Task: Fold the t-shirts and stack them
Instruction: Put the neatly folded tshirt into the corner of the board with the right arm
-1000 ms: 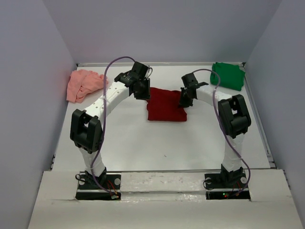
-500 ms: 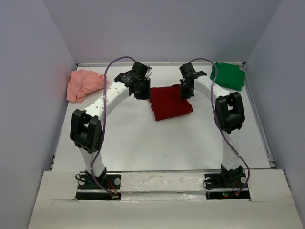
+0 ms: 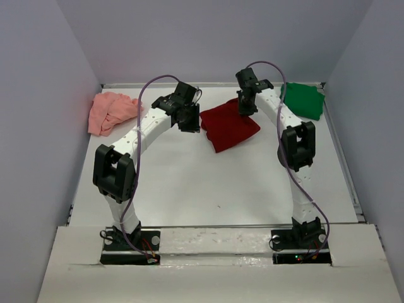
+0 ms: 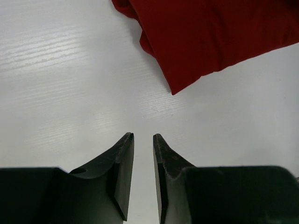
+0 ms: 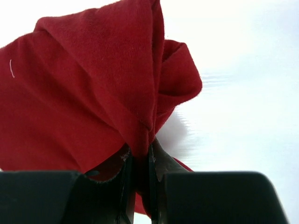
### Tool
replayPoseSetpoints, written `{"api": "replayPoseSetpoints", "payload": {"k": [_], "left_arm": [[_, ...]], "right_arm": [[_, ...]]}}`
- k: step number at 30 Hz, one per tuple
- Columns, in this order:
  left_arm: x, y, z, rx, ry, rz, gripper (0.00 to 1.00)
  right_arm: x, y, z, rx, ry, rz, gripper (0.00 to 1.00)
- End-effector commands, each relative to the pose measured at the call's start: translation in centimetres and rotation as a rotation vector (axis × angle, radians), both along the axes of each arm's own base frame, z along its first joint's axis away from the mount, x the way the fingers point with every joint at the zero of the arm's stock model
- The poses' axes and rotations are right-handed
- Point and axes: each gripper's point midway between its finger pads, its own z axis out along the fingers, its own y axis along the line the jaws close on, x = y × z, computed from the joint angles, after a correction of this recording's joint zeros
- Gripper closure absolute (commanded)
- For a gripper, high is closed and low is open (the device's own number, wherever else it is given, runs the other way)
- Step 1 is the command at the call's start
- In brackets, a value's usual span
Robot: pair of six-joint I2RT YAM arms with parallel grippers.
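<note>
Red t-shirt (image 3: 230,129) is clamped in the right tool (image 5: 140,154), apparently partly raised; left tool (image 4: 143,136) stands slightly apart.

Three shirts: one red shirt (image 3: 228,126) pinched in the right gripper (image 5: 140,150), one green shirt (image 3: 303,100) just right of that gripper, one pink shirt (image 3: 111,112) well left of the left gripper (image 4: 143,136). The green heap seems a single shirt, though from above its layers are hard to count. Two arms, two grippers, two fingers (image 4: 122,168) on each. Two purple cables (image 3: 146,86), one per arm. One table (image 3: 189,189)
</note>
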Motion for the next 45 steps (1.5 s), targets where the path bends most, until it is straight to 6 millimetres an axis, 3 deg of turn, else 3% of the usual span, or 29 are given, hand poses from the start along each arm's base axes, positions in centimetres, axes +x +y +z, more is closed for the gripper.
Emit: {"api": "replayPoseSetpoints", "payload": {"k": [1, 2, 9, 19, 24, 30, 37, 45], "left_arm": [[0.1, -0.4, 2.2, -0.039, -0.05, -0.024, 0.66], [0.1, -0.4, 2.2, -0.038, -0.048, -0.024, 0.66], [-0.1, -0.4, 2.1, -0.043, -0.047, -0.028, 0.66], [-0.7, -0.1, 1.6, -0.045, -0.042, -0.023, 0.66], [-0.8, -0.4, 1.4, -0.047, -0.037, -0.027, 0.66], [-1.0, -0.9, 1.2, -0.05, -0.031, -0.034, 0.66], [-1.5, -1.5, 1.3, -0.056, -0.027, -0.048, 0.66], [-2.3, -2.5, 0.7, -0.056, -0.016, -0.068, 0.66]], "right_arm": [[1.4, -0.8, 2.4, -0.045, -0.052, 0.008, 1.0], [1.9, -0.6, 3.2, -0.042, -0.072, 0.021, 1.0], [2.9, -0.9, 2.5, -0.055, -0.074, 0.028, 1.0], [4.9, -3.3, 4.1, -0.074, -0.137, 0.0, 1.0], [5.3, -4.7, 5.2, -0.088, -0.159, -0.014, 1.0], [6.0, -6.4, 8.1, -0.085, -0.225, -0.032, 1.0], [6.7, -8.6, 9.0, -0.126, -0.254, -0.049, 1.0], [7.5, -10.1, 11.4, -0.18, -0.325, -0.073, 1.0]]}}
